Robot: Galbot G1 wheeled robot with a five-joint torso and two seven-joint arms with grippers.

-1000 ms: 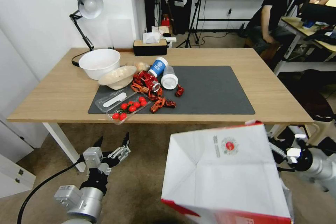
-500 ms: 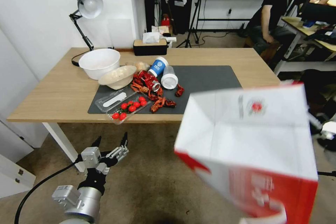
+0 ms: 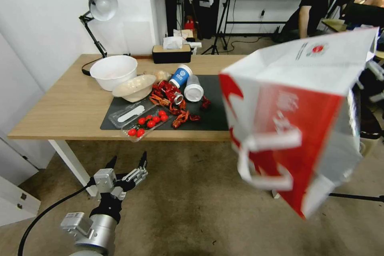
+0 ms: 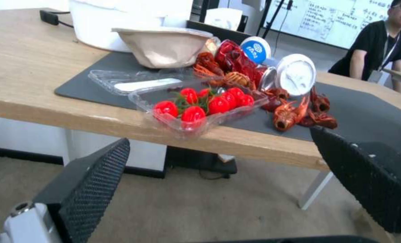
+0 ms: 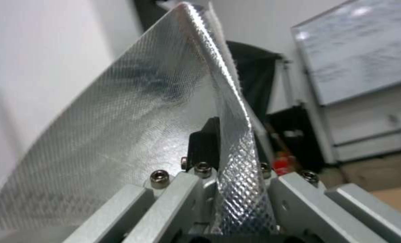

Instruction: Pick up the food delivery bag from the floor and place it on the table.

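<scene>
Bag point(image 3: 296, 120) lifted higher, right tool point(image 5: 229, 158).

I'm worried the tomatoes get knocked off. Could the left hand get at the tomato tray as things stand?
Probably yes: the left hand hangs open below the table edge, the tomato tray overhangs that edge, and nothing stands between them.

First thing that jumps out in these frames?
The food delivery bag, tipped on its side in mid-air at the table's right end, its foil wall pinched in the right gripper. Next, the crayfish shells littering the dark mat. The left gripper hangs open below the table edge.
</scene>
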